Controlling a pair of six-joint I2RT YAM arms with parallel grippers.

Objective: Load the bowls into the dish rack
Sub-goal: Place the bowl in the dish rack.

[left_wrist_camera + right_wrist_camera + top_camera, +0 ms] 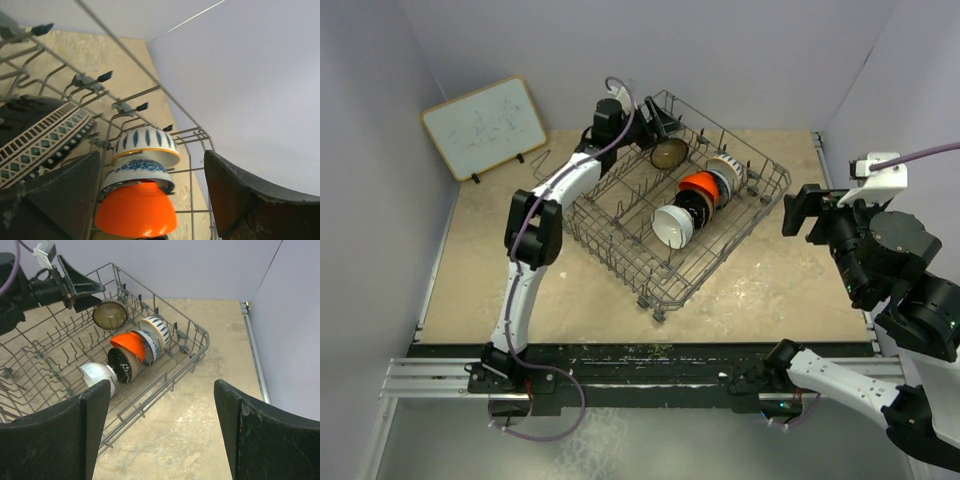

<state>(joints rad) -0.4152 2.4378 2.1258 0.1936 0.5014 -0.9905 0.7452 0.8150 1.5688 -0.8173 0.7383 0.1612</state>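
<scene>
The grey wire dish rack (661,297) stands mid-table. In a row on their edges inside it lean a white bowl (672,225), a black one (695,208), an orange one (700,184) and blue-and-white patterned ones (727,171). A brown bowl with a cream band outside stands alone at the rack's back. My left gripper (658,124) hovers open just beside that brown bowl, nothing between its fingers. The left wrist view looks along the rack at the orange bowl (136,210) and the patterned bowls (145,150). My right gripper (800,212) is open over bare table to the right of the rack.
A white board (485,125) leans against the back left wall. Purple walls close in the back and both sides. A metal rail (252,345) runs along the table's right edge. The rack's right corner (202,342) lies ahead of my right gripper (162,430).
</scene>
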